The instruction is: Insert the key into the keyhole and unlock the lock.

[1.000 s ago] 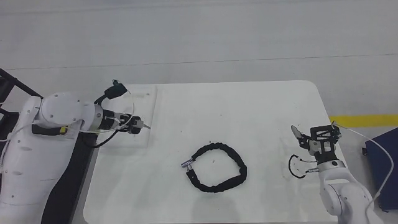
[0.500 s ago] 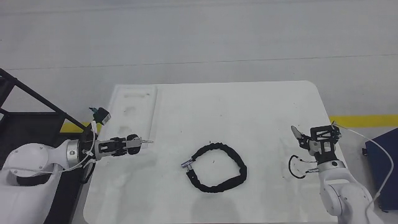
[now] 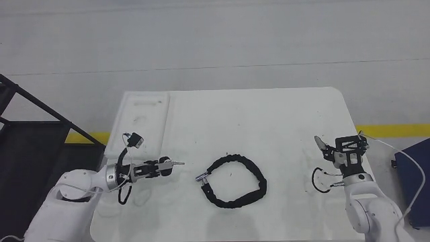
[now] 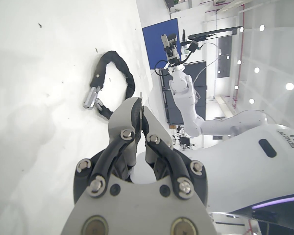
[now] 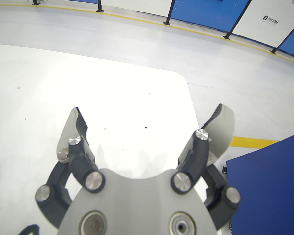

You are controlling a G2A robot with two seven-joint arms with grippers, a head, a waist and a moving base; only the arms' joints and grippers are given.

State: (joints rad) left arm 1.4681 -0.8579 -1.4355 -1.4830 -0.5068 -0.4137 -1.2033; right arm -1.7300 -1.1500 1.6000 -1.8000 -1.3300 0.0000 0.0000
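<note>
Key (image 3: 175, 163) pinched in left gripper (image 3: 164, 165), near lock (image 3: 235, 181).
Its claw is clamped tight on the key beside the lock's silver end, mid-table (image 3: 282, 121); right gripper (image 3: 341, 146) spread wide, empty, at the table's right edge.

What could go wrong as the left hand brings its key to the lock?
1. Just a short tip of the key sticks out beyond the left hand, so it could twist in the grip.
2. The lock lies unheld, with the right hand open at the right edge of the table, so a push may simply slide it.
</note>
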